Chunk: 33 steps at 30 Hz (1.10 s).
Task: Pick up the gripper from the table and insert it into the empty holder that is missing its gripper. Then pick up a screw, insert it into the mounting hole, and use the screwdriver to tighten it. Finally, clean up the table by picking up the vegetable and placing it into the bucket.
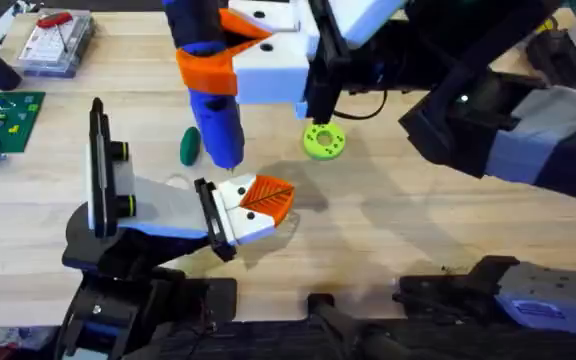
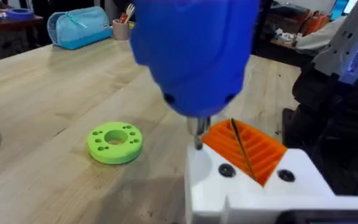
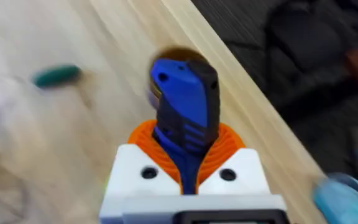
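The screwdriver (image 1: 215, 120) is held upright by the right gripper (image 1: 230, 62), whose white fingers with orange ribbed pads are pressed against the blue body on both sides. In the right wrist view the blue body (image 3: 184, 115) is seen clamped between the two orange pads (image 3: 143, 134). The thin metal bit (image 2: 198, 132) is pointed down at the white face of the left gripper (image 1: 260, 205), which lies low over the table (image 1: 398, 230) with its orange pads near the bit tip. Whether the bit is touching that face cannot be told. The fingers of the left gripper are seen close together, with only a narrow dark line between the orange pads (image 2: 253, 148); whether anything is pinched there cannot be told.

The vegetable (image 1: 190, 146) is lying on the table just beside the screwdriver, on the left arm's side. A lime-green disc (image 1: 324, 140) with holes is lying flat on the table, apart from both grippers
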Motion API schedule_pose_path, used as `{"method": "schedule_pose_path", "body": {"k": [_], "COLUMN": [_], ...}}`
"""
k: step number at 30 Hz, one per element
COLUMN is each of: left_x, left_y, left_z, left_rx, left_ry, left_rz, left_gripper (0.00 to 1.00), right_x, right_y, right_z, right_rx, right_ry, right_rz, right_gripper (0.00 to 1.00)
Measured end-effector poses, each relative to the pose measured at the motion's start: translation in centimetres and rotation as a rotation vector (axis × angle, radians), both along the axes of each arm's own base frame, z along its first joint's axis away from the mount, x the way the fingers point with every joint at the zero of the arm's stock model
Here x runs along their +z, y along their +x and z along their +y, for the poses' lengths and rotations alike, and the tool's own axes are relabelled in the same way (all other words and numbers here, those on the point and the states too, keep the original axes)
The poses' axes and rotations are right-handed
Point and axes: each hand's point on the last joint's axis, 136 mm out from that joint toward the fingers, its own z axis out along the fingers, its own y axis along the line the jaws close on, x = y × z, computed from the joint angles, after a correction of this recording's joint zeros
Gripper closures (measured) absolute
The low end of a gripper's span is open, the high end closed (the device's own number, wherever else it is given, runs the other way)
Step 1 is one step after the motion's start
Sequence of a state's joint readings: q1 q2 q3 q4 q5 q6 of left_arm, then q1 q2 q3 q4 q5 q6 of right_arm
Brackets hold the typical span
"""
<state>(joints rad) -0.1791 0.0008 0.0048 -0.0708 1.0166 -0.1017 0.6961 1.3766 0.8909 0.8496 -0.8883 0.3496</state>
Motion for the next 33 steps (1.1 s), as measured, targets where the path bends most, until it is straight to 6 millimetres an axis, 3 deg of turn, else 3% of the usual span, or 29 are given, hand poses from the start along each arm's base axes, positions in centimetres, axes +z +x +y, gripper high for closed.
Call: {"method": "schedule_pose_path", "body": {"k": [5,11,18,26,33], "left_x": [0.0,0.0,0.0,0.0,0.0], "left_y": [0.0,0.0,0.0,0.0,0.0], "left_z": [0.0,0.0,0.0,0.0,0.0], "left_rx": [0.000,0.001,0.000,0.000,0.000], "left_ry": [0.000,0.000,0.000,0.000,0.000], "left_rz": [0.000,0.000,0.000,0.000,0.000], "left_gripper": [0.989,0.989,0.989,0.989,0.989], "right_x": [-0.4,-1.6,-1.8,-2.2,-5.5], "right_y": [1.0,3.3,6.0,11.8,15.5], "right_z": [-0.7,-1.9,-4.5,-10.4,-16.4], "right_rx": [-0.009,-0.016,-0.196,-0.625,-0.853], "right_ry": [-0.022,-0.179,-0.426,-0.745,-1.062], "right_rz": [0.050,0.185,0.183,-0.083,-0.214], "right_gripper": [0.932,0.931,0.932,0.932,0.932]}}
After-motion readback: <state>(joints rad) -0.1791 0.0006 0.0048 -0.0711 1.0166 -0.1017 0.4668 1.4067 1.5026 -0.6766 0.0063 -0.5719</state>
